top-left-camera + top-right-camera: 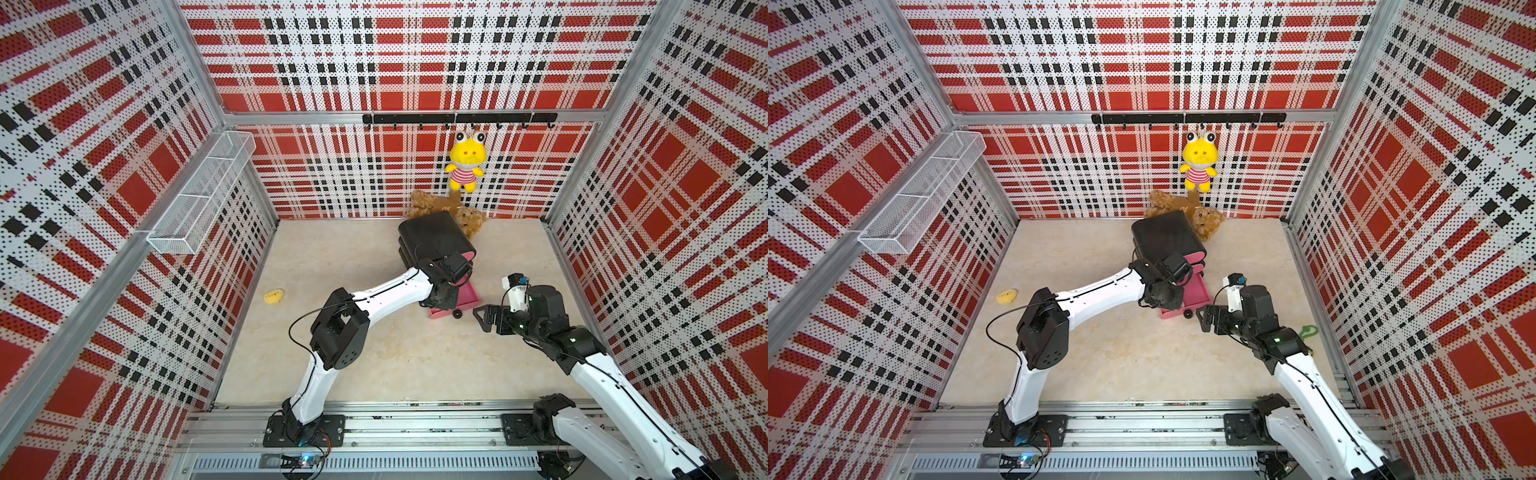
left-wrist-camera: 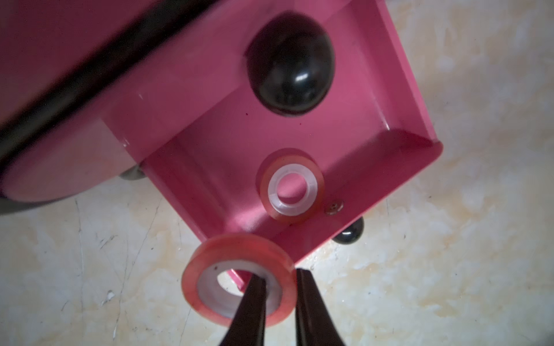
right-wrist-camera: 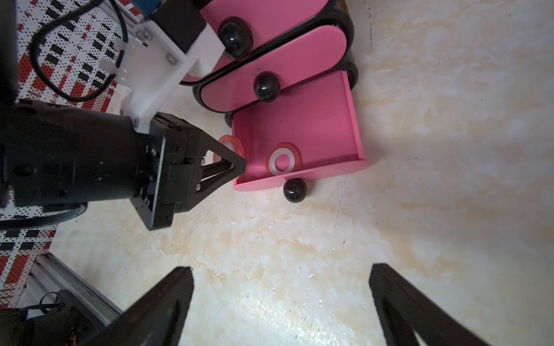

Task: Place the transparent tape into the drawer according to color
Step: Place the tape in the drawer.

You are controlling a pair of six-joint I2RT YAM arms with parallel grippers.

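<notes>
My left gripper (image 2: 280, 274) is shut on a red transparent tape ring (image 2: 239, 278), one finger through its pale core, the other outside. It hangs just beyond the side wall near the front corner of the open bottom drawer (image 2: 227, 140). A second red tape ring (image 2: 292, 187) lies flat inside that drawer, near its front. In the right wrist view the held ring (image 3: 229, 142) shows behind the left fingertips (image 3: 239, 163). The two upper drawers (image 3: 299, 57) are shut. My right gripper (image 3: 281, 269) is open over bare floor, right of the drawer (image 1: 467, 297).
The black cabinet (image 1: 434, 237) stands at the back with a brown teddy (image 1: 469, 220) behind it. A yellow plush frog (image 1: 465, 162) hangs on the rear wall. A yellow flat toy (image 1: 274, 296) lies at the left. A wire basket (image 1: 199, 195) juts from the left wall.
</notes>
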